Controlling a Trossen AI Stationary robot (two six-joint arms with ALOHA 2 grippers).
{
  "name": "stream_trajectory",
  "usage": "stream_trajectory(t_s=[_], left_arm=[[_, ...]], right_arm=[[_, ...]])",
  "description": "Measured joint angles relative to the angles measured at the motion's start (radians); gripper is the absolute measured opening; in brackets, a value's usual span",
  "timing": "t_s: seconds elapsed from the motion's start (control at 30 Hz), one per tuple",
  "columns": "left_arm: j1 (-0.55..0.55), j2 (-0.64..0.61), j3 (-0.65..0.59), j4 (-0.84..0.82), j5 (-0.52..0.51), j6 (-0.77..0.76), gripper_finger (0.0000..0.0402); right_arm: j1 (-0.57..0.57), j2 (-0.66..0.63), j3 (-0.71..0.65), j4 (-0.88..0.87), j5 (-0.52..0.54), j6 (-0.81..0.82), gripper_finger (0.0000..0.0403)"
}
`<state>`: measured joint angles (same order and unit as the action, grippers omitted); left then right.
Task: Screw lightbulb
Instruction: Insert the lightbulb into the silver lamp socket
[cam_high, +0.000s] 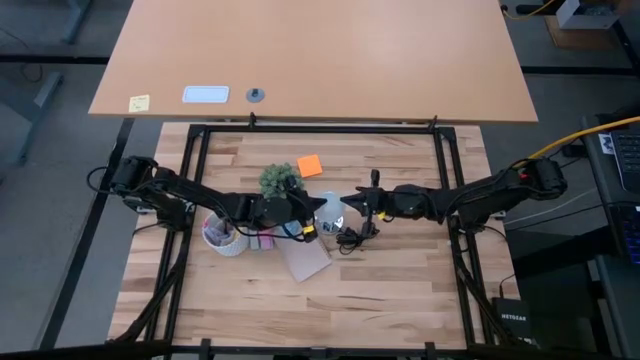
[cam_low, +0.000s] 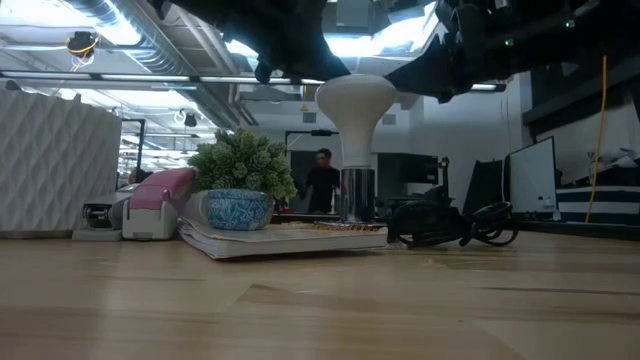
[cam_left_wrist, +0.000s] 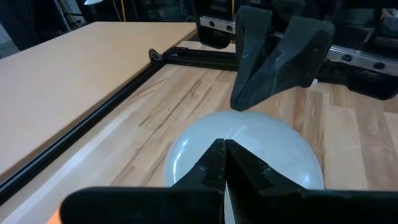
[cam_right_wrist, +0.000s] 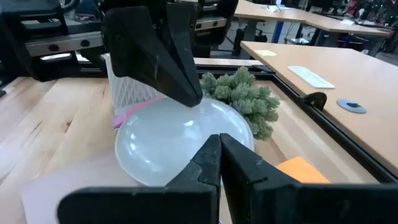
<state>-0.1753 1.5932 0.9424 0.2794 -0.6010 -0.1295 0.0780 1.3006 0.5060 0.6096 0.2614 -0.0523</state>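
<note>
Frosted white lightbulb (cam_low: 355, 110) upright, globe up, left claw (cam_left_wrist: 224, 163) and right claw (cam_right_wrist: 219, 157) on opposite sides of it

A pale butcher-block table (cam_high: 390, 290) of light wood planks, edged by a black metal frame (cam_high: 320, 128). Lying on it near the middle: a pinkish book (cam_low: 285, 239) lying flat, a white ribbed cup (cam_high: 222, 240) to its left, a pink and grey stapler (cam_low: 155, 205) beside that, an orange sticky note (cam_high: 310, 166) toward the far edge, and a coiled black cord (cam_low: 450, 224) to the book's right. Behind the book stands a small green plant; on the book stand a blue patterned bowl (cam_low: 238, 186) and the lightbulb (cam_low: 355, 125), globe up in a shiny socket (whether it sits on the book or just behind is unclear).
</note>
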Motion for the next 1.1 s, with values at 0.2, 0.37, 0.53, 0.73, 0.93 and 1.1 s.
stream_trajectory(t_s=[0.2,0.37,0.53,0.73,0.93,1.1], left_arm=[[0.0,0.0,0.0,0.0,-0.001,0.0,0.0],[0.0,0.0,0.0,0.002,-0.009,0.012,0.0],[-0.002,0.0,-0.001,0.066,-0.012,0.064,0.0],[-0.01,0.0,0.0,0.131,-0.013,0.128,0.0],[-0.052,-0.001,0.0,0.123,-0.016,0.157,0.0],[-0.106,-0.029,0.0,0.043,-0.016,0.157,0.0]], right_arm=[[0.0,0.0,0.0,-0.009,-0.002,0.003,0.0012],[0.0,0.0,0.001,-0.016,-0.019,0.004,0.0012],[0.0,-0.001,0.001,-0.035,-0.02,0.028,0.0012],[0.0,-0.001,0.002,-0.037,-0.022,0.028,0.0012],[0.0,-0.001,0.001,-0.036,-0.022,0.028,0.0012],[0.0,-0.001,0.001,-0.035,-0.023,0.028,0.0012]])
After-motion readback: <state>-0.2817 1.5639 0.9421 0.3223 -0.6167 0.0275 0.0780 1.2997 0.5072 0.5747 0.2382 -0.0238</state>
